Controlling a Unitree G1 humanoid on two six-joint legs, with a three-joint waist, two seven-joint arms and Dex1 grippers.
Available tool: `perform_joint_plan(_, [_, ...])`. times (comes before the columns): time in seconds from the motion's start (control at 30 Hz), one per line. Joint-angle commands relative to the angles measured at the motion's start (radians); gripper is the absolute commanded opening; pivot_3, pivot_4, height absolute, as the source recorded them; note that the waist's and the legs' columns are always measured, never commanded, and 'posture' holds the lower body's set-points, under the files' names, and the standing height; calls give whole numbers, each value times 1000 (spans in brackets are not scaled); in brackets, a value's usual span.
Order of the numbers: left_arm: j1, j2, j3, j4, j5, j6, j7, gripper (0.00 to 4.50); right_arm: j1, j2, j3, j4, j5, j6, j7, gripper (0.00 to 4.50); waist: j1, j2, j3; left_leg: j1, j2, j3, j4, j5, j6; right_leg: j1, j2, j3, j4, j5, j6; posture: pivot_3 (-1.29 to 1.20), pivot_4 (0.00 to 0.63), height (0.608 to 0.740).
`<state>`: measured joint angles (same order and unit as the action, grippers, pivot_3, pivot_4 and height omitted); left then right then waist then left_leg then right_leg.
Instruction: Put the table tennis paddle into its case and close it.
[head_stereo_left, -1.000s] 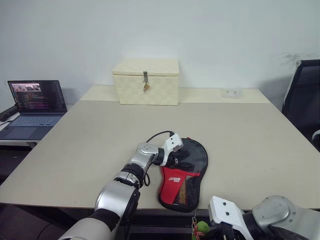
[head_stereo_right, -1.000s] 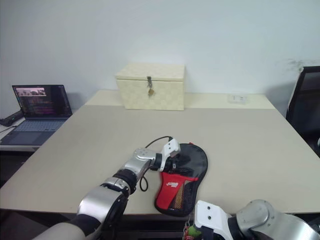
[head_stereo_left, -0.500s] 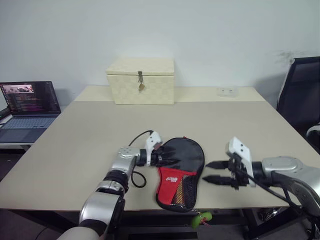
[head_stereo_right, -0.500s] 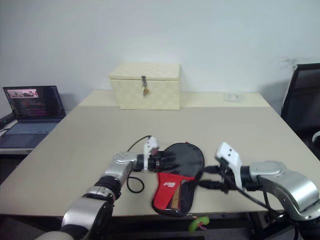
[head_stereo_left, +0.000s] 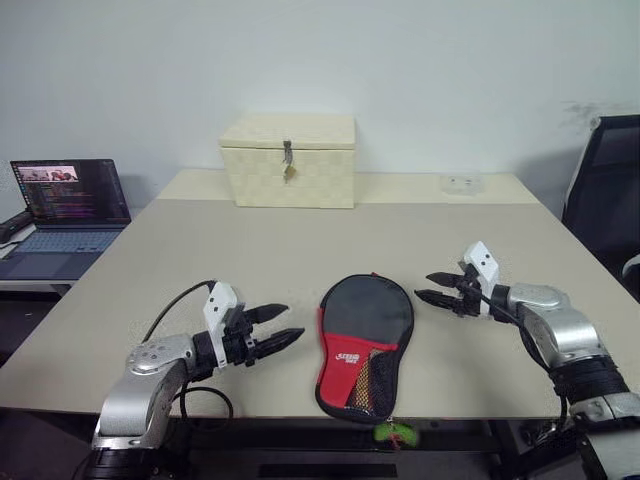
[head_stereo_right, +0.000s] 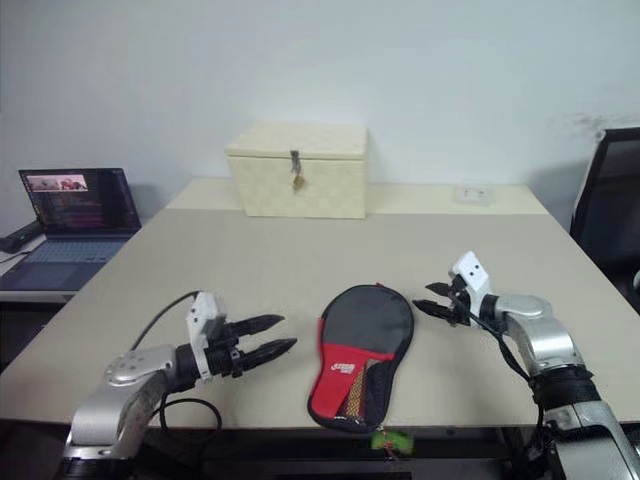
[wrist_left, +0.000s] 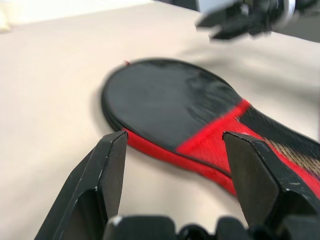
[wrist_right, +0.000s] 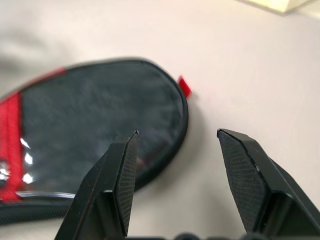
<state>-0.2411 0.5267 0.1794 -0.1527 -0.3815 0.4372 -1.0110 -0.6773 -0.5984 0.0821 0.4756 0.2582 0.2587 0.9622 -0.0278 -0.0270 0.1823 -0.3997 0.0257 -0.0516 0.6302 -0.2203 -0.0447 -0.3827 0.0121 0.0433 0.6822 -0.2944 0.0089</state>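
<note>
left hand (head_stereo_left: 282, 326) has drawn back off the case (head_stereo_left: 364, 345) toward the robot's left; it hangs over the surface (head_stereo_left: 200, 260) with fingers spread wide, holding nothing; case lies flat between the two hands near the front edge, round black end away from the robot, red mesh end and green pull tag (head_stereo_left: 390, 433) at the edge; its rim looks closed all round, paddle not visible, presumably inside; right hand (head_stereo_left: 433, 287) has come up and forward beside the case's far right rim, fingers parted, empty; both hands clear of the case; judgement: task looks finished or nearly so.
</note>
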Motion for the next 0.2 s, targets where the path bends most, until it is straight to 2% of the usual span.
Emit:
perform_joint_plan(0.03, [-23,26,10,-15,-21,-11,21,3298,-50,-9,-17,32,-28,-60,18,2770,-3,1,1,0,0,1,0,0,0,0,0,0,0,0,0,0,150,740])
perform_joint_plan(0.2, [-23,22,14,-12,-30,-4,74,3298,-42,-41,-36,24,-28,-33,58,2770,-3,2,1,0,2,2,-1,0,0,-1,0,0,0,1,-2,0,150,740])
